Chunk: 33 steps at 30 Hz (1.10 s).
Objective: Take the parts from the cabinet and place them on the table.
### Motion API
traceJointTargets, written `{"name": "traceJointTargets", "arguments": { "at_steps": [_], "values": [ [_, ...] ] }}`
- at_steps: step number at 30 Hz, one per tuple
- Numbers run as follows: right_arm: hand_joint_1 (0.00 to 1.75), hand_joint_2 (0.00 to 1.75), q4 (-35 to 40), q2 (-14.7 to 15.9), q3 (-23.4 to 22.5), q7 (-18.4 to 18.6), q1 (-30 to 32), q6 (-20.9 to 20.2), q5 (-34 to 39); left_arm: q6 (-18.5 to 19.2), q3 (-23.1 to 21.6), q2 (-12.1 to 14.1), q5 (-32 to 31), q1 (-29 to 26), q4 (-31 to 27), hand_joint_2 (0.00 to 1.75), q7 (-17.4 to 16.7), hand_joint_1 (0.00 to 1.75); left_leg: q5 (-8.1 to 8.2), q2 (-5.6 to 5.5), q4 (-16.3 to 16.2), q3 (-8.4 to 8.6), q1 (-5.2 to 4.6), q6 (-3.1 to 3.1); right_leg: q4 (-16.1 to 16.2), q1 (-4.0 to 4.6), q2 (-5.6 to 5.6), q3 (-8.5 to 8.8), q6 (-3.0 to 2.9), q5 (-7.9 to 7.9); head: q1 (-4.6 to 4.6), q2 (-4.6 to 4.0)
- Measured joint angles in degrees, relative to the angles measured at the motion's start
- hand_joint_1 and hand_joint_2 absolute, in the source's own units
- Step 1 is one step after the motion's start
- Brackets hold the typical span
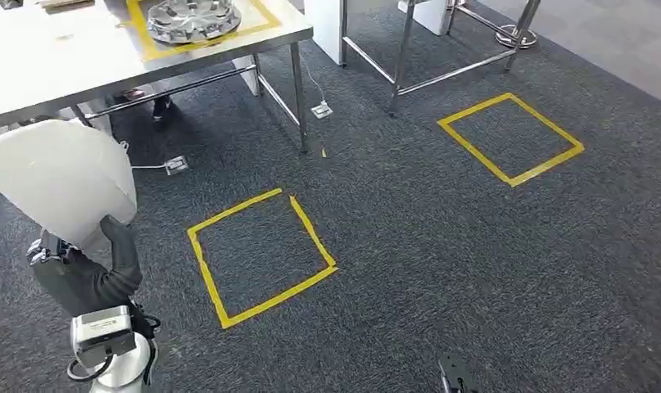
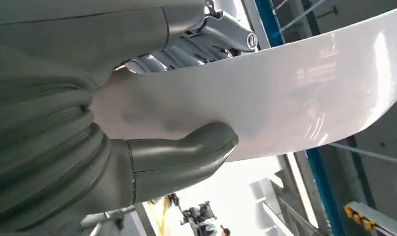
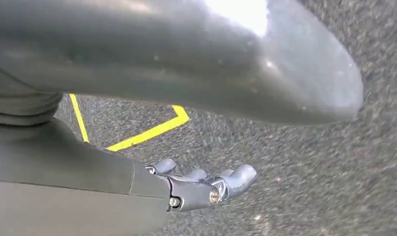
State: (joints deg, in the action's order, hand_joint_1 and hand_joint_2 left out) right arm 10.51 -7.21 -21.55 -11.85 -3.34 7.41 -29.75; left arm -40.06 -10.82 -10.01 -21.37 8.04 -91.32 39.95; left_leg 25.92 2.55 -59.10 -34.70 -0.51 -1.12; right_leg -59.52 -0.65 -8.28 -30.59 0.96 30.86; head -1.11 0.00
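One white panel (curved) in left hand, thumb underneath.

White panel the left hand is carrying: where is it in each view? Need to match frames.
Head view: white panel at the left edge, above the left hand, which holds its lower edge.
Left wrist view: the panel runs across the middle as a broad white band; thumb pressed on it.
Right wrist view: not in it; right hand over carpet.
Shared landmark: the left hand's grip on the panel, seen in the head and left wrist views.
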Motion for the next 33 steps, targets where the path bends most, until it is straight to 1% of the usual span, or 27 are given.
{"name": "traceJointTargets", "arguments": {
  "at_steps": [1, 2, 3, 4, 5, 6, 8, 9, 10, 11, 14, 15, 16, 17, 18, 19, 20, 21, 22, 24, 25, 26, 28, 29, 30, 32, 33],
  "values": [
    [0.00, 0.00, 0.00, 0.02, -0.11, -0.20, -0.11, 0.00, -0.09, -0.04, -0.18, 0.09, 0.57, 0.34, 0.02, 1.75, 0.07, 1.75, -0.14, -0.75, 0.29, 0.10, 0.19, -0.16, -1.31, -0.25, 4.29, -0.42, 0.35, 0.81, 0.11, -0.02],
    [0.00, 0.00, 0.00, 0.00, -0.15, -0.31, -0.20, -0.02, -0.11, -0.04, -0.57, 0.11, 0.68, 0.83, 0.26, 1.75, 0.00, 1.75, -0.23, -1.40, 0.30, 0.04, 0.33, -0.48, -4.45, -0.35, 6.69, -1.94, 0.47, 2.56, 0.20, -0.02],
    [0.00, 0.00, 0.00, 0.00, -0.24, -0.33, -0.21, -0.02, -0.13, -0.02, -1.03, 0.13, 0.37, 1.13, 0.59, 1.75, 0.00, 1.75, -0.26, -2.42, 0.29, -0.04, 0.39, -0.63, -9.47, -0.37, 7.79, -4.52, 0.67, 4.88, 0.37, -0.02],
    [0.00, 0.00, 0.00, 0.06, -0.31, -0.31, -0.22, -0.04, -0.24, 0.00, -1.11, 0.13, -0.32, 1.10, 0.92, 1.75, 0.04, 1.75, -0.25, -3.19, 0.28, -0.06, 0.39, -0.65, -13.41, -0.37, 8.00, -6.65, 0.79, 6.32, 0.46, 0.00],
    [0.00, 0.00, 0.00, 0.09, -0.35, -0.15, -0.26, -0.20, -0.42, 0.00, -1.09, 0.20, -1.05, 1.05, 1.27, 1.75, -0.02, 1.75, -0.24, -4.29, 0.21, -0.06, 0.38, -0.66, -17.05, -0.34, 8.08, -8.90, 0.89, 6.94, 0.46, -0.02],
    [0.00, 0.00, 0.00, 0.09, -0.35, 0.09, -0.32, -0.26, -0.59, 0.00, -1.09, 0.28, -1.47, 1.05, 1.42, 1.75, -0.02, 1.75, -0.23, -5.20, 0.12, -0.03, 0.39, -0.64, -17.33, -0.36, 8.10, -9.55, 0.91, 5.93, 0.46, -0.02],
    [0.00, 0.00, 0.00, 0.09, -0.35, 0.20, -0.53, -0.37, -0.85, 0.00, -1.09, 0.37, -1.88, 1.08, 1.60, 1.75, -0.02, 1.75, -0.13, -7.02, -0.15, 0.07, 0.56, -0.43, -10.98, -0.49, 8.39, -7.36, 0.81, 0.95, 0.46, 0.00],
    [0.00, 0.00, 0.00, 0.09, -0.35, 0.20, -0.67, -0.37, -0.90, 0.00, -1.09, 0.37, -1.97, 1.10, 1.66, 1.75, 0.00, 1.75, 0.01, -8.01, -0.41, 0.08, 0.70, -0.15, -4.94, -0.68, 9.43, -4.78, 0.82, -2.26, 0.48, 0.00],
    [0.00, 0.00, 0.00, 0.09, -0.35, 0.20, -0.76, -0.37, -0.92, 0.00, -1.09, 0.37, -2.01, 1.11, 1.70, 1.75, 0.00, 1.75, 0.12, -8.63, -0.64, -0.13, 0.78, 0.19, -1.35, -1.11, 12.32, -3.40, 0.86, -2.80, 0.55, -0.02],
    [0.00, 0.00, 0.00, 0.07, -0.35, 0.22, -0.80, -0.46, -0.92, 0.00, -1.11, 0.37, -2.03, 1.20, 1.73, 1.75, -0.02, 1.75, 0.23, -9.57, -1.10, -0.60, 0.51, 0.73, -0.52, -0.98, 13.32, -3.08, 0.77, -2.09, 0.50, 0.00],
    [0.00, 0.00, 0.00, 0.07, -0.35, 0.42, -1.02, -0.74, -0.98, 0.00, -1.07, 0.59, -2.80, 1.12, 1.73, 1.75, -0.02, 1.75, -0.51, -11.37, -0.19, -0.83, 0.86, 1.99, -0.65, -0.55, 11.36, -2.82, -0.30, -2.31, 0.61, 0.00],
    [0.00, 0.00, 0.00, -0.09, -0.35, 0.50, -1.11, -0.90, -1.12, 0.00, -1.07, 0.68, -3.72, 1.11, 1.66, 1.75, -0.02, 1.75, -0.50, -12.01, -0.23, -1.26, 0.83, 2.37, -0.12, -1.17, 10.46, -2.57, -0.88, -2.67, 0.59, -0.02],
    [0.00, 0.00, 0.02, -0.16, -0.37, 0.55, -1.25, -1.03, -1.35, 0.00, -1.05, 0.72, -5.08, 0.96, 1.35, 1.75, 0.00, 1.75, 0.11, -9.08, -1.13, -1.44, 0.53, 2.50, 0.15, -1.09, 9.76, -2.35, -1.22, -2.77, 0.51, -0.02],
    [0.00, 0.00, 0.02, -0.11, -0.37, 0.57, -1.23, -1.03, -1.44, 0.00, -0.98, 0.68, -6.43, 1.12, 0.96, 1.75, 0.00, 1.75, 1.79, -6.03, -3.63, -2.72, 0.41, 2.71, 0.23, -1.02, 9.16, -2.27, -1.79, -2.73, -0.22, -0.02],
    [0.00, 0.00, 0.00, -0.11, -0.39, 0.59, -1.10, -1.05, -1.42, 0.00, -0.87, 0.50, -7.90, 1.12, 0.43, 1.75, 0.07, 1.75, 4.11, -4.18, -7.92, -4.85, 0.55, 3.00, 0.23, -0.84, 8.46, -2.26, -1.92, -2.63, -0.17, -0.02],
    [0.00, 0.00, 0.00, -0.11, -0.52, 0.48, -0.95, -1.37, -1.17, 0.00, -0.70, 0.15, -9.12, 1.02, -0.07, 1.75, 0.07, 1.75, 6.17, -3.34, -12.42, -7.09, 0.70, 3.19, 0.23, -0.69, 7.91, -2.26, -2.03, -2.55, -0.20, -0.02],
    [0.00, 0.00, 0.00, -0.11, -1.00, 0.18, -0.91, -1.86, -0.51, 0.00, -0.68, 0.00, -9.64, 0.91, -0.46, 1.75, 0.07, 1.75, 7.50, -3.03, -16.53, -9.10, 0.82, 3.35, 0.21, -0.64, 7.15, -2.27, -2.05, -2.47, -0.15, -0.02],
    [0.00, 0.00, 0.00, -0.11, -1.49, 0.07, -0.94, -1.84, -0.09, 0.00, -0.68, 0.00, -9.73, 0.87, -0.63, 1.75, 0.07, 1.75, 7.22, -2.93, -17.68, -9.62, 0.89, 3.44, 0.21, -0.65, 6.65, -2.24, -2.02, -2.43, -0.20, 0.00],
    [0.00, 0.00, 0.00, -0.13, -1.81, -0.02, -0.98, -1.60, 0.28, 0.00, -0.68, 0.00, -9.21, 0.89, -0.68, 1.75, 0.07, 1.75, 5.99, -2.89, -16.40, -8.90, 0.93, 3.44, 0.21, -0.66, 6.35, -2.17, -1.98, -2.37, -0.20, 0.00],
    [0.00, 0.00, 0.00, -0.26, -2.67, -0.26, -1.06, -1.29, 0.81, 0.00, -0.70, 0.00, -7.74, 0.96, -0.68, 1.75, 0.04, 1.75, 1.04, -2.69, -6.60, -3.33, 0.95, 3.04, 0.21, -0.69, 5.96, -1.76, -1.63, -1.92, -0.22, -0.02],
    [0.00, 0.00, 0.00, -0.37, -2.95, -0.26, -1.05, -1.09, 0.96, 0.00, -0.72, 0.00, -7.10, 1.07, -0.68, 1.75, 0.04, 1.75, -0.31, -2.27, -1.70, -0.46, 0.81, 2.48, 0.24, -0.70, 5.77, -1.53, -1.43, -1.76, -0.22, -0.02],
    [0.00, 0.00, 0.02, -0.63, -3.17, -0.31, -1.02, -1.05, 0.98, 0.00, -0.74, 0.00, -6.62, 1.22, -0.66, 1.75, -0.02, 1.75, 1.52, -1.65, -0.18, 0.22, 0.33, 1.96, 0.27, -0.50, 5.55, -1.42, -0.97, -1.43, -0.15, 0.00],
    [0.00, 0.00, 0.02, -0.57, -3.74, -0.31, -0.99, -0.87, 1.01, 0.00, -0.81, 0.02, -6.21, 1.37, -0.66, 1.75, 0.04, 1.75, 1.80, -1.88, 0.41, 0.34, 0.10, 1.13, 1.10, -0.61, 5.43, -0.86, 0.05, -1.32, -0.15, -0.02],
    [0.00, 0.00, 0.00, -0.59, -4.00, -0.30, -0.86, -0.87, 1.01, 0.02, -0.79, 0.02, -5.92, 1.34, -0.57, 1.75, 0.00, 1.75, 1.76, -2.18, 0.88, 0.67, 0.32, 0.60, -0.14, -0.52, 5.47, -0.57, 0.53, -2.44, -0.15, -0.02],
    [0.00, 0.00, 0.00, -0.59, -4.13, -0.24, -0.88, -0.94, 1.03, 0.02, -0.81, 0.02, -5.77, 1.38, -0.46, 1.75, 0.00, 1.75, 1.86, -2.52, 0.98, 1.69, 0.42, -0.03, 0.11, -0.58, 5.44, -0.11, 0.82, -2.53, -0.11, -0.02],
    [0.00, 0.00, 0.00, -0.59, -4.33, -0.42, -0.85, -1.24, 1.03, -0.02, -0.83, 0.00, -5.51, 1.60, -0.35, 1.75, 0.00, 1.75, 1.84, -2.61, 1.33, 3.21, 0.65, -0.58, -2.68, -0.81, 7.12, -1.70, 1.28, -0.85, 0.08, 0.00],
    [0.00, 0.00, 0.00, -0.61, -4.44, -0.48, -0.74, -1.31, 1.03, -0.02, -0.90, -0.02, -5.44, 1.75, -0.20, 1.75, 0.00, 1.75, 2.12, -2.66, 1.33, 3.51, 0.65, -0.82, -6.13, -0.86, 7.68, -4.03, 1.40, 0.34, 0.28, -0.02]
  ]
}}
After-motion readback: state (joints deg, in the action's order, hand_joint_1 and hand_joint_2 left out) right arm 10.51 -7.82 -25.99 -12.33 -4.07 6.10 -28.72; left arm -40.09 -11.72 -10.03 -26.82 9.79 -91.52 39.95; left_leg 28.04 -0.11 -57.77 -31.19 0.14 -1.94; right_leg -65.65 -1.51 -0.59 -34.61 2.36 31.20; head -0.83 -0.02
